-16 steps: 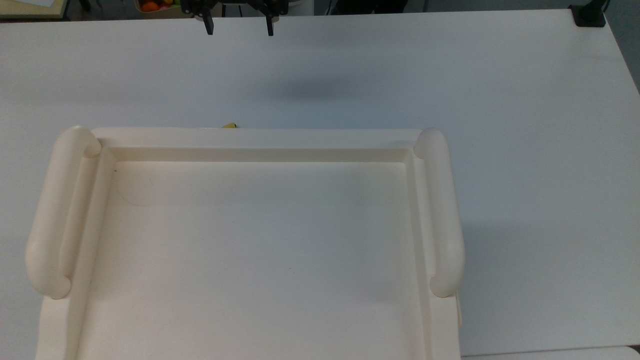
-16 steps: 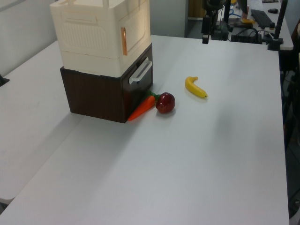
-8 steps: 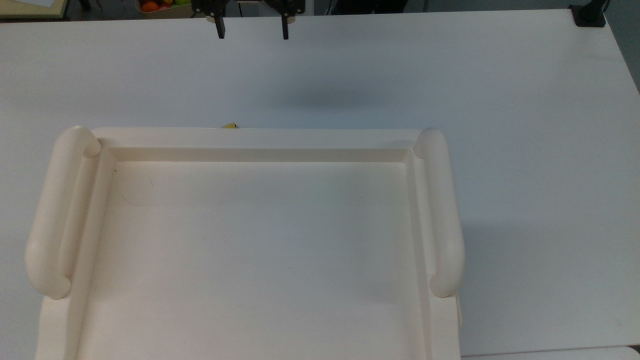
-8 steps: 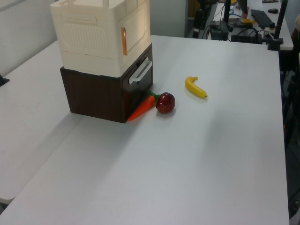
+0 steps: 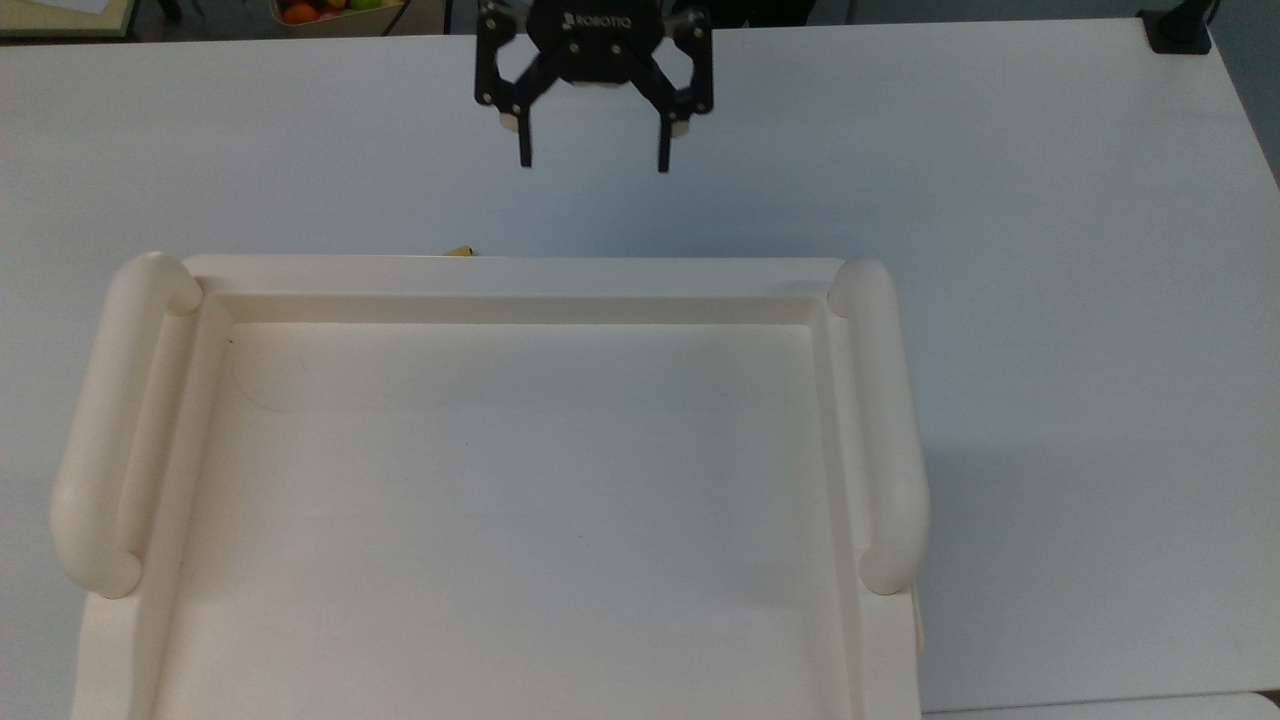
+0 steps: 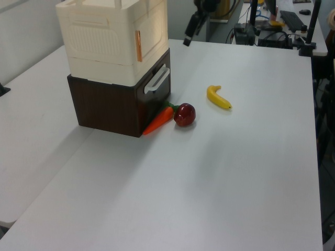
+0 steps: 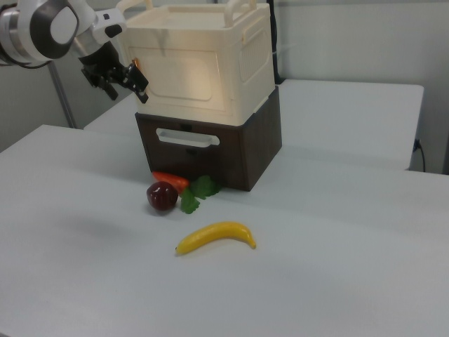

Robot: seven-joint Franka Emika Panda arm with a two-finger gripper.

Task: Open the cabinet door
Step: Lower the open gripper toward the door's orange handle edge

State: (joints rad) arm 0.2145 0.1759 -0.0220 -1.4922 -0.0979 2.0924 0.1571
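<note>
Cabinet door (image 7: 184,81) is shut; the tool (image 5: 591,158), fingers spread (holding nothing), may clip the cream front, missing its orange handle (image 6: 138,45).

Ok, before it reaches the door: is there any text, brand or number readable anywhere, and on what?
"ROBOTIQ": white lettering on the black body of the hand, in the top view.
No other text is readable; the cabinet door carries none.
</note>
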